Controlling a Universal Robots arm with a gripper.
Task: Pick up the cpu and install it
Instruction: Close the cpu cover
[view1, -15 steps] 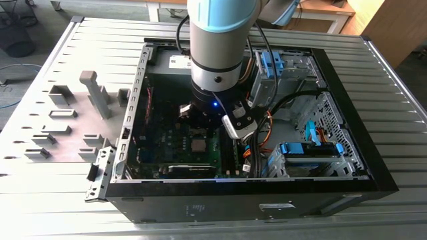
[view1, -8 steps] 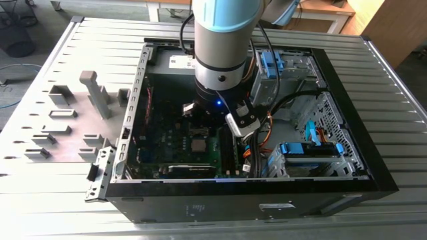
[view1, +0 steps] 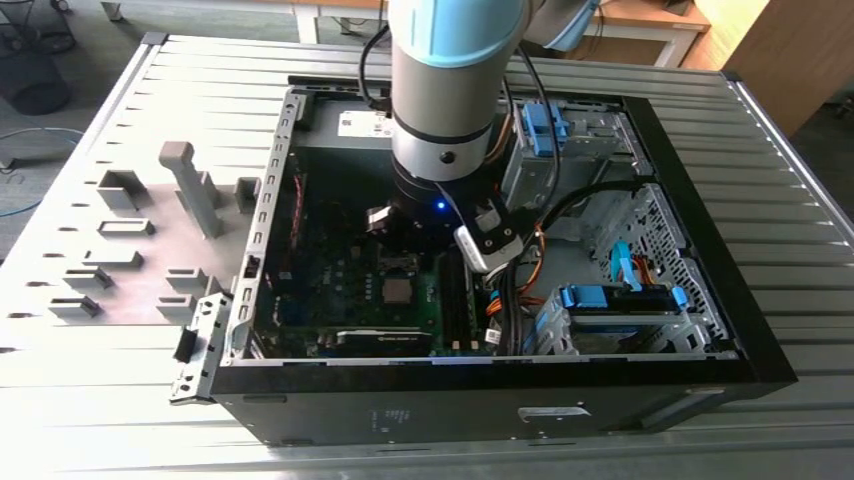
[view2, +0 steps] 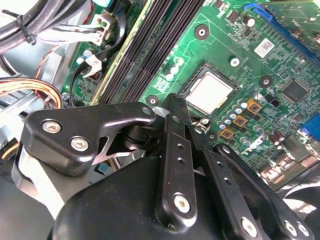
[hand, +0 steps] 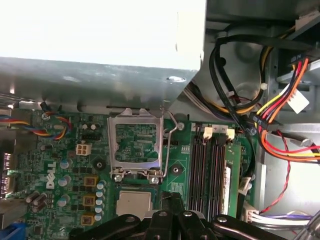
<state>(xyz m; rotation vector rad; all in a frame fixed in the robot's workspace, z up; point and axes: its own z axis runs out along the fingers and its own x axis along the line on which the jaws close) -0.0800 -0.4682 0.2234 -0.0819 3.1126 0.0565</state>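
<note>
The cpu (view2: 210, 93), a small square chip with a silvery top, lies flat in its socket on the green motherboard (view2: 225, 45) inside the open computer case (view1: 267, 250). It is also seen as the cpu (hand: 133, 203) and the cpu (view1: 398, 291). The silvery socket frame (hand: 136, 145) stands hinged up beyond it, its wire lever (hand: 172, 132) raised. My gripper (view2: 182, 112) hovers just beside the chip's edge, fingers together with nothing between them. In the first wrist view the gripper (hand: 172, 200) sits next to the chip, on the side toward the memory slots.
Memory slots (hand: 212, 165) run alongside the socket. Bundles of coloured cables (hand: 280, 115) hang close by, and the metal power supply box (hand: 100, 35) overhangs the board. Grey plastic holder blocks (view1: 134, 240) stand on the table at the exterior view's left. Blue-tabbed drive cages (view1: 614, 300) fill the case's right.
</note>
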